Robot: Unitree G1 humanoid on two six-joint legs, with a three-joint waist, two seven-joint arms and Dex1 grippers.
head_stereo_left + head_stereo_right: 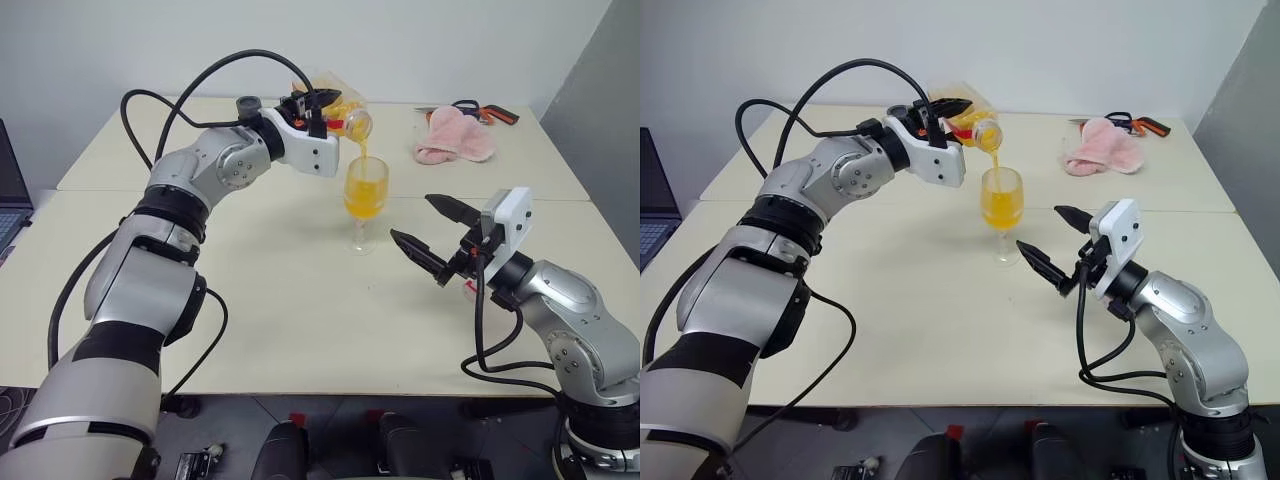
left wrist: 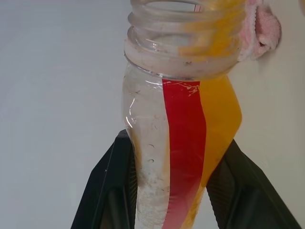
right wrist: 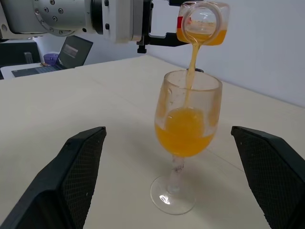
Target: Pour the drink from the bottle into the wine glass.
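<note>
Pale table point(image 1: 300, 330) before a white wall, my left gripper point(image 1: 318, 112) clamping the bottle point(image 1: 345, 115) tipped mouth-down, drink point(image 1: 362, 158) streaming into the upright glass point(image 1: 364, 205), my right gripper point(image 1: 432, 232) spread wide beside it.

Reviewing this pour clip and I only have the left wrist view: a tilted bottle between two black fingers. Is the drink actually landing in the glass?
Observer: Yes. A thin stream of drink falls from the bottle into the wine glass.
Operator: How full is it?
Observer: Roughly the lower half of the bowl holds orange liquid; the glass stands upright on the table.
Operator: Where's the other claw?
Observer: The right claw is open, beside the glass and apart from it.
Operator: Anything else nearby?
Observer: A pink cloth lies near the table's far edge.
</note>
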